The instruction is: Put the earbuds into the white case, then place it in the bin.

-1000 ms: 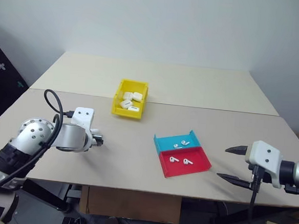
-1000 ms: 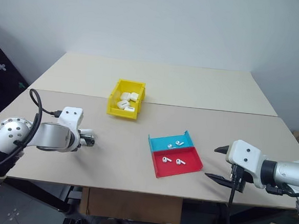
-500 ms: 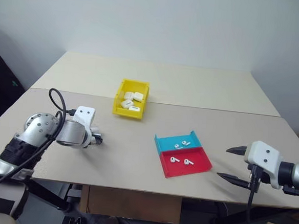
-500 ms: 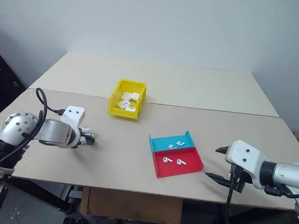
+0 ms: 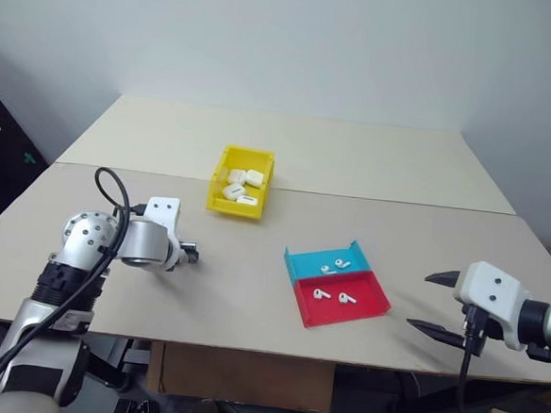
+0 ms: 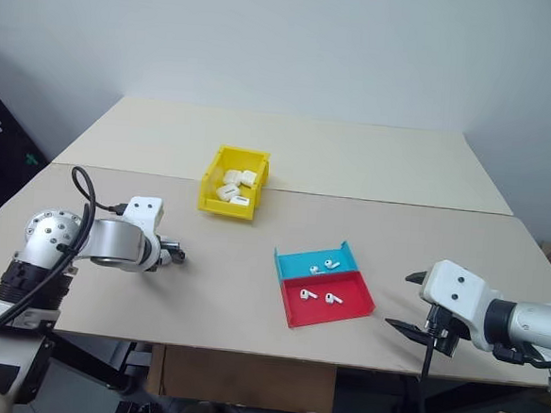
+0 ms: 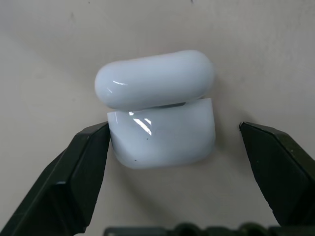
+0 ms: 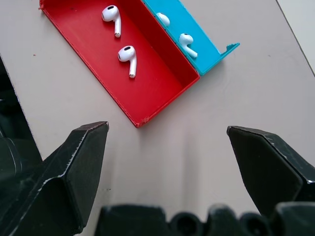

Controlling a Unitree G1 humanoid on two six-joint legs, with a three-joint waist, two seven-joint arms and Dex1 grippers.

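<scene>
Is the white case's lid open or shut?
Slightly open: the white case shows a dark gap under its lid, which sits askew on the base.

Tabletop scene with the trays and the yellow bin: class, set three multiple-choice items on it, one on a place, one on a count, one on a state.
1. Where does the blue tray lie?
A. touching the red tray, on its far side
B. inside the yellow bin
C. on the left table edge

2. How many earbuds lie in the red tray?
A. none
B. two
C. five

3. How do the left gripper jaws stand?
A. shut, nothing between them
B. open, either side of the white case
C. clamped on an earbud

Key: 1 A, the trays share one edge; 2 B, the right wrist view shows two; 3 B, a gap remains beside the case.
</scene>
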